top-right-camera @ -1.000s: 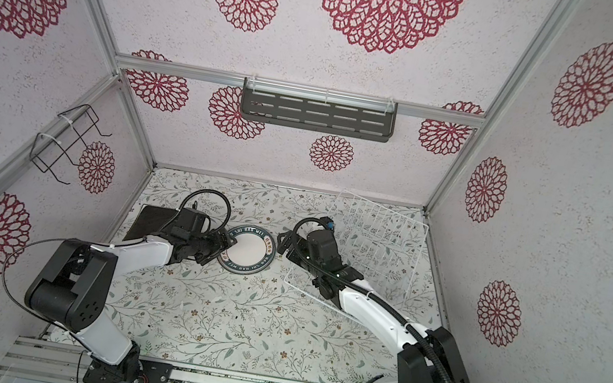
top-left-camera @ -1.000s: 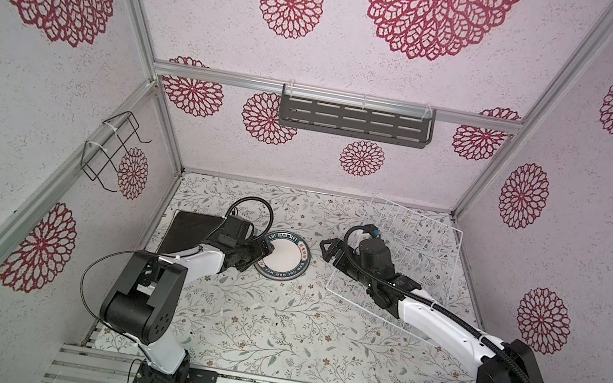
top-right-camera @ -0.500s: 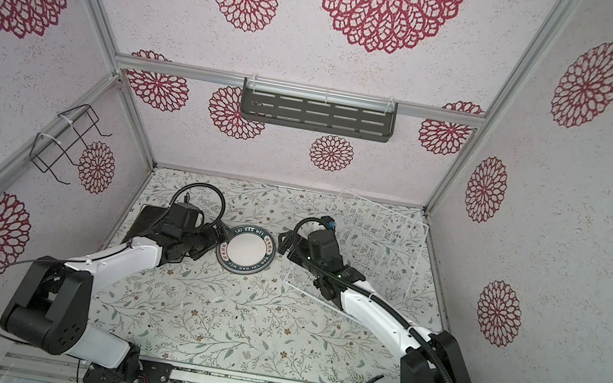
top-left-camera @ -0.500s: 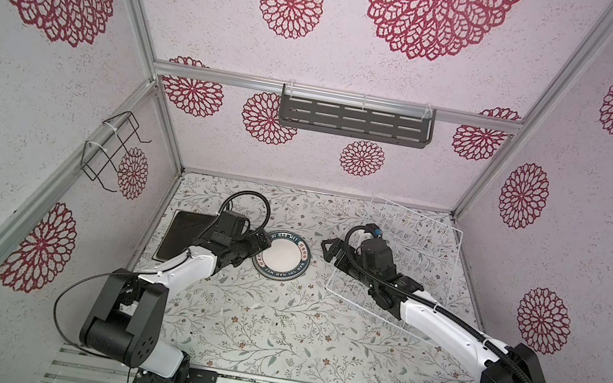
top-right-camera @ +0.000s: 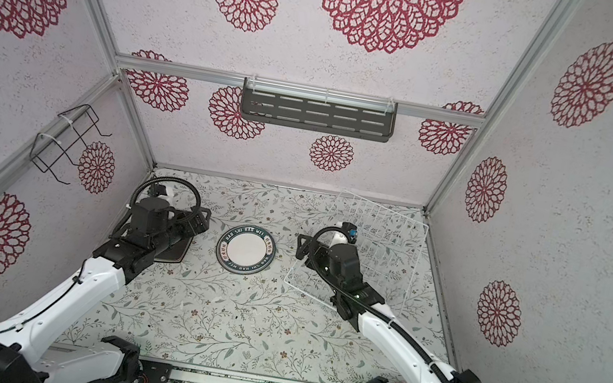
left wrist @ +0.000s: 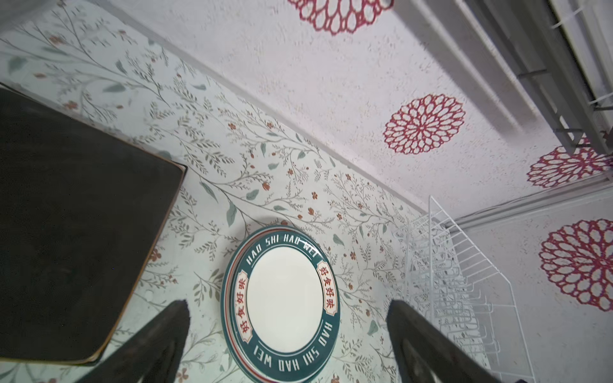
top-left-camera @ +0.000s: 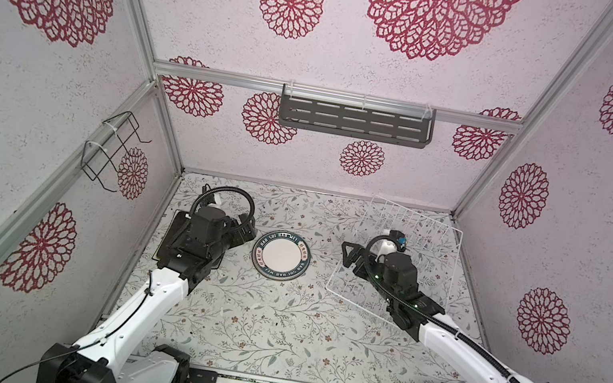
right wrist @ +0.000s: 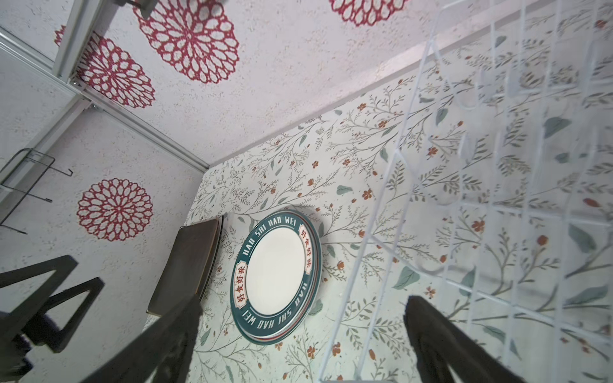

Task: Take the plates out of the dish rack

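Round white plates with lettered teal rims [top-left-camera: 281, 255] are stacked on the table [top-left-camera: 274, 322] near a square black plate [left wrist: 73, 232], outside the white wire dish rack [top-left-camera: 460, 231]. Stiff, slick and breakable, they are best pinched at the rim. Left gripper [left wrist: 288, 308] and right gripper [right wrist: 303, 303] are held wide, empty.

You've got a glazed look on the round plate [left wrist: 285, 305]: glossy white centre, smooth teal rim catching the light. Beside it, your square plate [left wrist: 73, 225] reads matt black and faintly grainy, with a thin paler edge. The dish rack [top-left-camera: 427, 238] is thin wire under a smooth white coating. Your table [top-left-camera: 254, 318] looks smooth and matt, with a printed floral covering. The walls [top-left-camera: 300, 166] are rough and stippled like plaster. The frame bars [top-left-camera: 337, 97] are brushed pale metal, the shelf [top-left-camera: 354, 121] is matt dark grey, and the wire holder [top-left-camera: 109, 151] is thin black wire. The arm shells [top-left-camera: 151, 301] shine like glossy white plastic.
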You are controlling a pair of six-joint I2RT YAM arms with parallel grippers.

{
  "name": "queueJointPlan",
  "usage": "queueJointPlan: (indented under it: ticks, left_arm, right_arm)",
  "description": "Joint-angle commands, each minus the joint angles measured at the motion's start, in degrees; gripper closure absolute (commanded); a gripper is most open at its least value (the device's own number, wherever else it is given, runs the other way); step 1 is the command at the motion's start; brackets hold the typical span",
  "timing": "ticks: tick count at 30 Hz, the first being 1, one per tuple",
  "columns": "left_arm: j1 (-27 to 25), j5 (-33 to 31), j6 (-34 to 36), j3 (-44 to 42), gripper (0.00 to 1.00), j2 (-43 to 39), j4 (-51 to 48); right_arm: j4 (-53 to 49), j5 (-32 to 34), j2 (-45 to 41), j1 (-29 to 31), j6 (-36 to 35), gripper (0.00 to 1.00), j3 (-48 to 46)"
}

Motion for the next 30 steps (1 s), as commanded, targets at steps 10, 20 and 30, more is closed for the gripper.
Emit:
queueJointPlan:
  ticks: [10, 20, 30]
  left_arm:
    - [0.73, -16.34, 13.26, -12.42, 0.03, -9.9, 10.47]
    - [0.82, -19.99, 15.94, -26.05, 0.03, -15.16, 33.02]
    - [0.9, -21.92, 29.52, -34.49, 0.03, -14.58, 52.16]
  right_arm:
    - [6.64, 9.13, -11.62, -4.27, -12.27, 0.01, -7.46]
    - [12.47, 10.2, -19.09, -4.79, -21.59, 0.01, -14.21]
    - [15.68, 13.63, -23.75, -4.89, -24.58, 0.01, -18.78]
